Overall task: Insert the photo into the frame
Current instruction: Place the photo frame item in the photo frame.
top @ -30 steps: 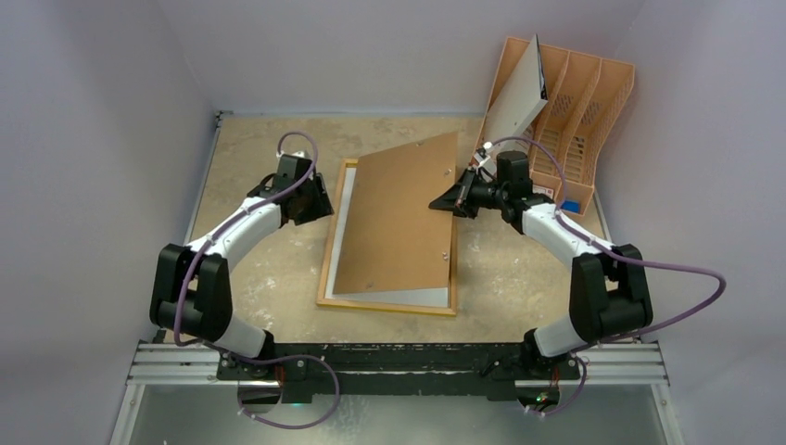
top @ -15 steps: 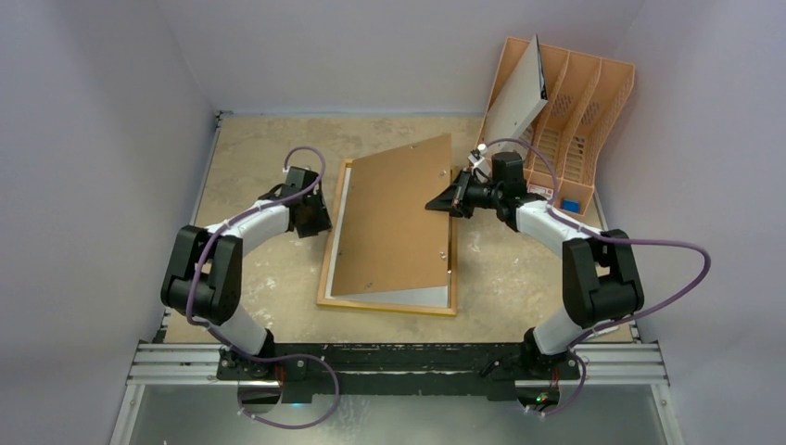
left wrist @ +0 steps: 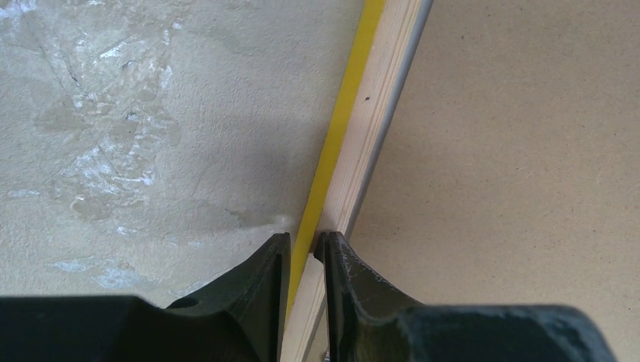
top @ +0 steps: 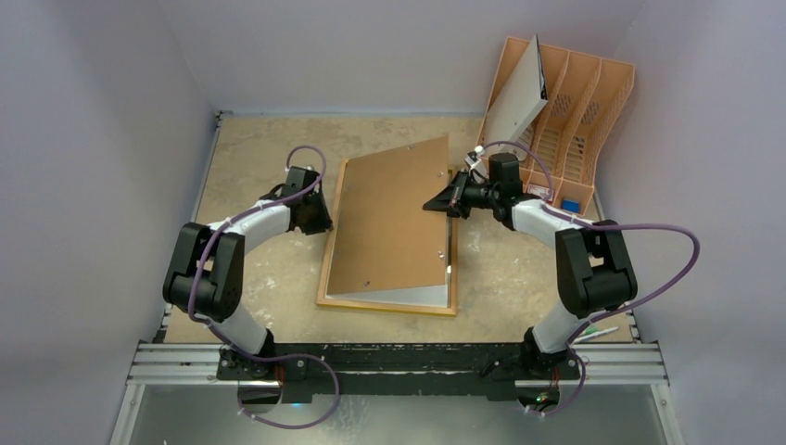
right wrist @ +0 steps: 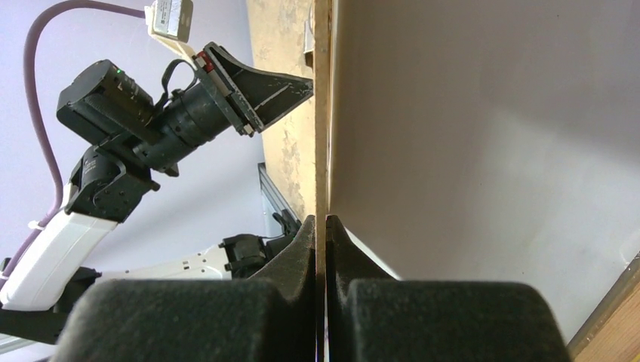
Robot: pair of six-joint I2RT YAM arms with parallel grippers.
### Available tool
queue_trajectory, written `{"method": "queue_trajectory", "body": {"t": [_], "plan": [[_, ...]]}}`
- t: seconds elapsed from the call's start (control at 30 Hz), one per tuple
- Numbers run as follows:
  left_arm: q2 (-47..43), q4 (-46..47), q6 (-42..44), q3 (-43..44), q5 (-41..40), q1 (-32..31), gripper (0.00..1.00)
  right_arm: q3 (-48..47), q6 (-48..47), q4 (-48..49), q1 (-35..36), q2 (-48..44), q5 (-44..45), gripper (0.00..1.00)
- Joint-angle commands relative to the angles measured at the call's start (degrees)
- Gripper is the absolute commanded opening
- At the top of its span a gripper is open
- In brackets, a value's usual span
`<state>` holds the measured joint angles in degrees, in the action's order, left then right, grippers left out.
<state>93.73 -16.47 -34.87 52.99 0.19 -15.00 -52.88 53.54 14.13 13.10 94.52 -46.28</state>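
Frame: the frame (top: 385, 302) lay flat in the middle of the table (top: 250, 148), its light-wood back turned up, with a yellow edge showing in the left wrist view (left wrist: 332, 151) and along its lower side in the top view.
Photo: a pale sheet filled the inside of the frame. It showed as a strip along the lower edge in the top view (top: 408, 295) and as a broad grey-white face in the right wrist view (right wrist: 483, 136). It read as the photo lying plain side up, and no printed side could be seen.
Left gripper: the left gripper (left wrist: 302, 249) sat at the frame's left rail, left of centre in the top view (top: 315, 215). Its two fingers were closed about that rail, one on the yellow side and one on the wood side.
Right gripper: the right gripper (right wrist: 321, 226) was clamped on the thin right edge of the brown backing board (top: 389, 222), right of centre in the top view (top: 445, 200). It was near the frame's upper right corner but not on the frame.
Board: it was tilted, with its right side raised over the photo and its lower left corner down inside the frame.
Only in the wrist views: the left showed the rail between the fingers. The right showed the board edge-on, the pale sheet beneath it and the left arm (right wrist: 136, 113) across the table.
Only in the top view: a peach file holder (top: 584, 102) stood at upper right with a white panel (top: 514, 93) leaning in it.
Counts: two arms, two grippers, one frame, one board, one pale sheet in the frame, one file holder, one leaning panel.
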Motion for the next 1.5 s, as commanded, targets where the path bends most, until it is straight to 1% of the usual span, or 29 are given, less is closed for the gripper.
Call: {"method": "queue_trajectory", "body": {"t": [0.0, 0.23, 0.4, 0.47, 0.5, 0.6, 0.77, 1.17, 1.33, 1.43, 1.47], "plan": [[1.98, 1.24, 0.52, -1.23, -0.45, 0.33, 0.24, 0.18, 1.77, 3.28, -0.01, 0.51, -3.31, 0.00], [2.18, 0.65, -0.01, -1.29, -1.04, 0.33, 0.22, 1.93, 2.01, 2.28, 0.08, 0.76, -1.84, 0.00], [2.47, 0.66, -0.47, -1.15, -1.06, 0.33, 0.21, 3.38, 2.29, 2.21, 0.08, 0.52, -0.72, 0.06], [2.57, 0.66, -0.56, -1.04, -1.06, 0.33, 0.21, 3.76, 2.02, 1.97, 0.08, 0.36, -0.68, 0.07], [2.67, 0.74, -0.60, -0.93, -1.14, 0.33, 0.21, 4.02, 1.87, 2.08, 0.08, 0.28, -0.80, 0.07], [2.74, 0.79, -0.55, -0.77, -1.06, 0.33, 0.21, 4.84, 1.07, 2.22, 0.08, 0.29, -2.32, 0.00], [3.02, 0.91, 0.00, -0.60, -1.13, 0.33, 0.20, 5.06, -0.94, 1.26, 0.08, 1.10, -6.98, 0.00], [3.46, 1.23, 1.85, -0.62, -1.86, 0.31, 0.20, 2.58, -4.48, -2.18, 0.00, 2.75, -9.17, 0.00], [3.46, 1.63, 1.78, -0.88, -1.47, 0.33, 0.19, 1.01, -5.81, -2.29, 0.08, 5.21, -7.90, 0.00], [3.46, 1.65, 1.79, -0.88, -1.33, 0.33, 0.19, -1.38, -9.12, -5.75, 0.21, 6.56, -6.03, 0.00], [3.41, 1.62, 1.76, -0.83, -1.33, 0.33, 0.19, -1.89, -9.97, -6.72, 0.27, 6.77, -5.41, 0.03]]}}
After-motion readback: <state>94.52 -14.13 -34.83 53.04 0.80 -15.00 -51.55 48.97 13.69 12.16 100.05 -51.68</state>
